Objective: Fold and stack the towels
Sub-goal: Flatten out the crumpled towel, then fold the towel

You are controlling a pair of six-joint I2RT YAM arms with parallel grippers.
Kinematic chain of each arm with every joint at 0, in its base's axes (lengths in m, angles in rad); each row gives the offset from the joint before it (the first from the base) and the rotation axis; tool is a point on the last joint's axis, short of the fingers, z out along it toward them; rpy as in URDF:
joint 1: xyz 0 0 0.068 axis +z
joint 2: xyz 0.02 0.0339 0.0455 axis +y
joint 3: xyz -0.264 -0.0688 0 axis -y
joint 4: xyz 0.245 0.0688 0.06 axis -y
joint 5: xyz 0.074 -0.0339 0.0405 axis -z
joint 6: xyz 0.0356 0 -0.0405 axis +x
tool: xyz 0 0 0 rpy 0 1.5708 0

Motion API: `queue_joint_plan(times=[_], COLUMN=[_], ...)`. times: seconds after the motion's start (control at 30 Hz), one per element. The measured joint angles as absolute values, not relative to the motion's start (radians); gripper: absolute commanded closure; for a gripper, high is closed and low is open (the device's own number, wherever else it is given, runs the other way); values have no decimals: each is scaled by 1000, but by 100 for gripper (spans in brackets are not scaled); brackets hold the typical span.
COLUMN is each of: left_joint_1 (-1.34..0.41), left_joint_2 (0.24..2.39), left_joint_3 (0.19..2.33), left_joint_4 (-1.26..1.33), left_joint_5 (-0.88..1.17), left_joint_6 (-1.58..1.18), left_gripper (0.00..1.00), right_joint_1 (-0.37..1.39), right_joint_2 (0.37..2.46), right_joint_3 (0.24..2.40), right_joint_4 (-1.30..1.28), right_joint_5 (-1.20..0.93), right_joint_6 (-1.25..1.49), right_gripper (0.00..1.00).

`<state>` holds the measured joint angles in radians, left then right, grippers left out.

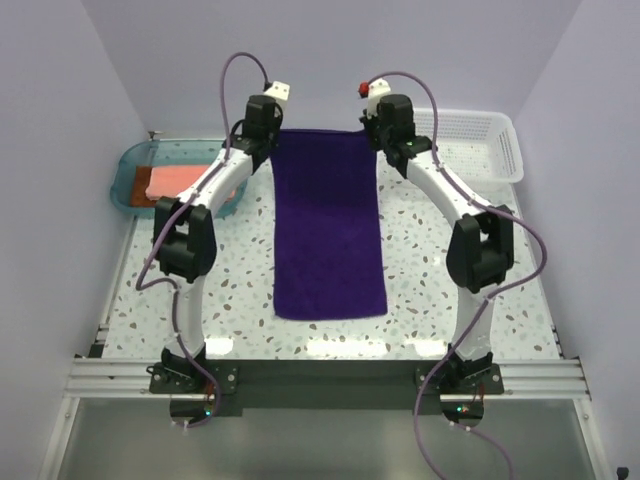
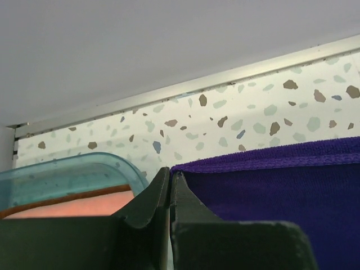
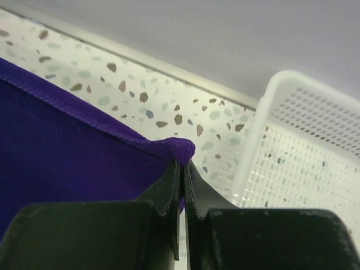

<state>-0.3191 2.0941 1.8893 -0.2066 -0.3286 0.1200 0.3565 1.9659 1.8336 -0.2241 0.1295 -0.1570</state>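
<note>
Table (image 1: pixel 240 290): a white surface speckled with brown, grey and teal flecks is carrying everything. Pale lavender walls (image 1: pixel 60 120) are closing it in on the left, far and right sides. A metal strip (image 2: pixel 169 93) is running along the far edge where the surface meets the wall, and an aluminium rail (image 1: pixel 330 375) is running along the near edge, with both arm bases sitting on it.

Purple towel (image 1: pixel 330 235): it is lying lengthwise down the middle of the table as one long strip. Its near end is resting flat a little short of the near edge, and its far end is reaching up between the two grippers.

Left gripper (image 2: pixel 170 179): its jaws are pressing together, pinching the towel's far-left corner right at the tips.

Right gripper (image 3: pixel 183 166): its jaws are pressing together on the far-right corner, and a small fold of purple cloth is bulging above the tips.

Far-left corner: a teal tray (image 1: pixel 130 160) is holding the salmon pink towel (image 1: pixel 175 178), with the rust brown towel (image 2: pixel 84 195) showing as a thin strip at its edge.

Far-right corner: a white mesh basket (image 1: pixel 505 150) is sitting just beside the right gripper.
</note>
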Motion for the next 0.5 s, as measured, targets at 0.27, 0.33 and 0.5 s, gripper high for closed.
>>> queue_joint_plan(times=[0.27,0.33,0.5], left_joint_1=[-315,-315,-315], left_joint_2=[2149,2136,2027], left_joint_3=[1921,1908,1769], left_joint_4=[-171,-157,-148], left_joint_5=[-326,-324,-273], left_joint_6=[93,87,41], left_gripper=[100,100,99], right_joint_1=[328,325,323], right_joint_2=[2061,2049,1967], right_joint_3=[1838,1834,1750], right_joint_4=[-173,-160,-175], right_joint_5=[112,105,83], right_joint_6=[-151,-152,-147], right_gripper=[100,100,100])
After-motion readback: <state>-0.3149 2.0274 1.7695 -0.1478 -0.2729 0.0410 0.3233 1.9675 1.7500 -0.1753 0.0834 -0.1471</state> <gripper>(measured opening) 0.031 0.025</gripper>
